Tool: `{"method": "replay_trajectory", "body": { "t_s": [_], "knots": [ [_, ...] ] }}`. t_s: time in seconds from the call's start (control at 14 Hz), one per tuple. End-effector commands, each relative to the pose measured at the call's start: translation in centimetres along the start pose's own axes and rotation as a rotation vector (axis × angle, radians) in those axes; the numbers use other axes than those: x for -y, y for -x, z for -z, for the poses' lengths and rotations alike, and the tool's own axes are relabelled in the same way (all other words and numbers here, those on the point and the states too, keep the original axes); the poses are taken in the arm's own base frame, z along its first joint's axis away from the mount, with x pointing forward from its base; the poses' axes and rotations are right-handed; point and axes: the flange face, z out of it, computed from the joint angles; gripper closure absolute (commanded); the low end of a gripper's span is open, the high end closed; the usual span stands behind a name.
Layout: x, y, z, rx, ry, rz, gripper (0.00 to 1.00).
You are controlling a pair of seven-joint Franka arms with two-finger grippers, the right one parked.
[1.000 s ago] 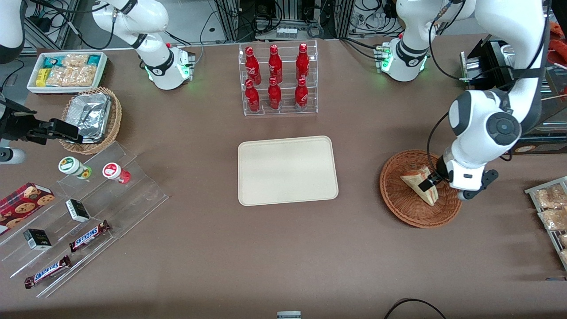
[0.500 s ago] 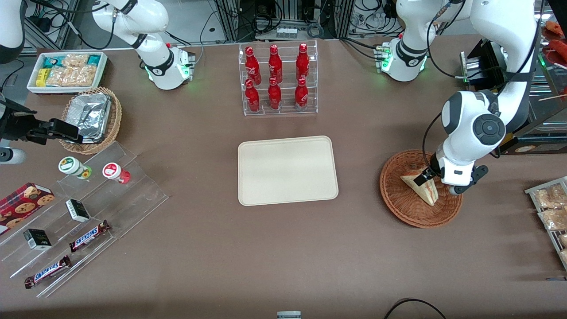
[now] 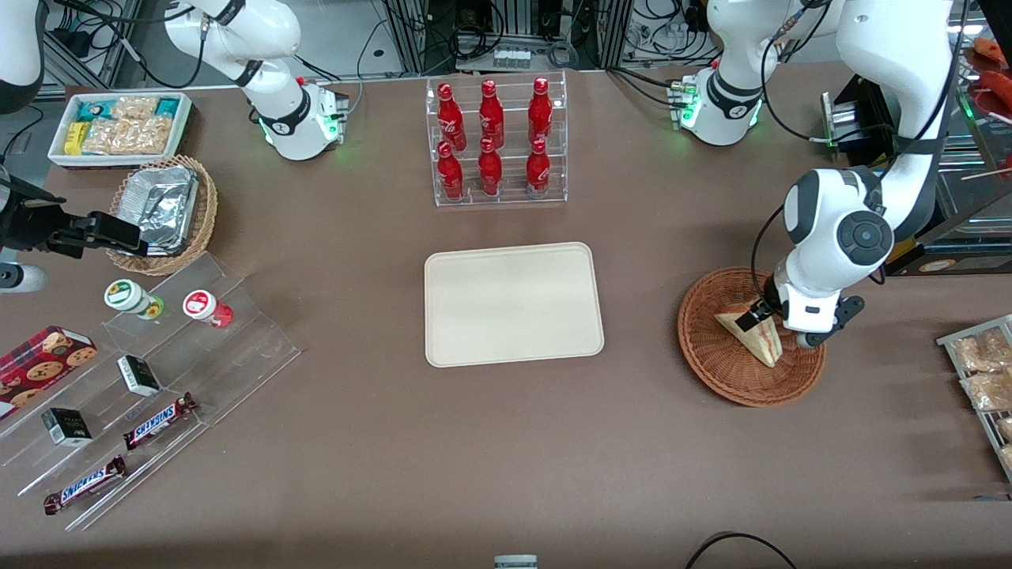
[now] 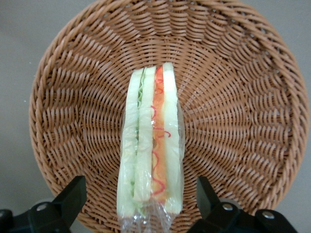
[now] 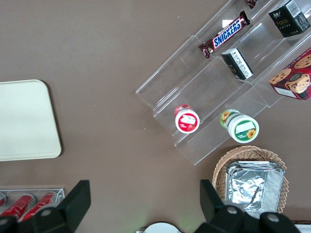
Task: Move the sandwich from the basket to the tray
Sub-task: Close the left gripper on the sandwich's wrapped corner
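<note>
The sandwich (image 3: 753,338), a plastic-wrapped wedge of white bread with an orange-red and green filling, lies in the round reddish-brown wicker basket (image 3: 715,359) toward the working arm's end of the table. My gripper (image 3: 765,318) hangs low over the basket and is open. Its black fingers (image 4: 72,195) straddle the wide end of the sandwich (image 4: 151,141) with a gap on each side, above the basket weave (image 4: 233,97). The cream-beige tray (image 3: 512,304) lies bare at mid-table, beside the basket; one end of the tray (image 5: 24,121) shows in the right wrist view.
A clear rack of red bottles (image 3: 494,142) stands farther from the camera than the tray. A rack of snack packets (image 3: 980,375) sits at the working arm's table edge. Acrylic steps with snacks (image 3: 142,371), a tan foil basket (image 3: 162,209) and a white bin (image 3: 118,126) lie toward the parked arm's end.
My wrist has shifted a little toward the tray and away from the camera, bringing the fingers to the sandwich's wide end. The sandwich has stayed in the basket.
</note>
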Motion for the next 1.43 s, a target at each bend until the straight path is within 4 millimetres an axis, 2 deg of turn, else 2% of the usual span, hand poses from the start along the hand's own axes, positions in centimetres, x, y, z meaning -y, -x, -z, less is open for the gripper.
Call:
{"method": "replay_trajectory", "body": {
  "t_s": [0.0, 0.14, 0.21, 0.29, 0.36, 0.43, 0.5, 0.64, 0.79, 0.93, 1.07, 1.29, 1.36],
  "knots": [
    [-0.1, 0.0, -1.0, -0.014, -0.004, 0.009, 0.0],
    [-0.1, 0.2, -1.7, -0.005, -0.011, 0.007, 0.01],
    [-0.1, 0.1, -1.7, -0.006, -0.011, 0.008, 0.09],
    [-0.2, 0.1, -1.7, -0.004, -0.011, 0.01, 0.21],
    [-0.2, 0.0, -1.7, -0.004, -0.011, 0.023, 0.45],
    [-0.2, -0.1, -1.7, -0.002, -0.013, 0.03, 0.78],
    [-0.3, -0.1, -1.6, -0.003, -0.011, 0.029, 1.0],
    [-0.7, -0.5, -0.9, -0.012, -0.003, 0.027, 1.0],
    [-1.6, -1.0, 1.1, 0.005, -0.026, 0.012, 1.0],
    [-3.1, -1.4, 4.8, 0.017, -0.063, -0.015, 1.0],
    [-4.8, -0.8, 8.9, 0.003, -0.13, -0.072, 1.0],
    [-9.5, 2.0, 15.3, -0.008, -0.146, -0.158, 1.0],
    [-11.3, 3.6, 17.0, -0.019, -0.14, -0.192, 1.0]
  ]
}}
